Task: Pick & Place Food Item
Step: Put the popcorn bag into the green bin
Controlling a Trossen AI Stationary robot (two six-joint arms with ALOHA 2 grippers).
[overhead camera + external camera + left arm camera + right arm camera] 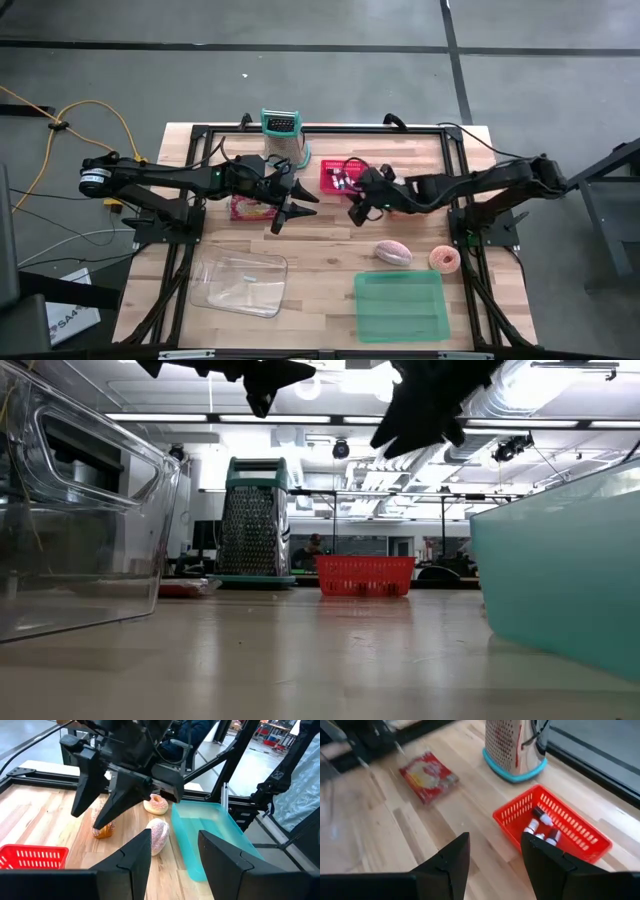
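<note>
Food items: none placed yet. By my read the task is at its start, with pick, carry and release all left.
Clear container: one, near-left corner of the table, nothing in it.
Green tray: one, near-right corner, also nothing in it. The task does not say which of the two is the target.
Pink loaf: one, on the wood just beyond the tray's far edge, untouched.
Donut: one, just beside the loaf on the right arm's side, apart from it.
Brownish item: one, seen clearly only in the left wrist view, on the table under the right gripper. I cannot tell what it is.
Left gripper: mid-table, held above the wood - fingers part open, nothing between them.
Right gripper: mid-table facing the left one, near it but apart - fingers part open too, holding nothing.
Red packet: one, lying flat under the left gripper's wrist, likely a food pack.
Red basket: one, far side of the table, holding small bottles - three that I can make out.
Grater: one, upright at the far edge, near the basket.
Count of loose food candidates: four - loaf, donut, brownish item, packet.
</note>
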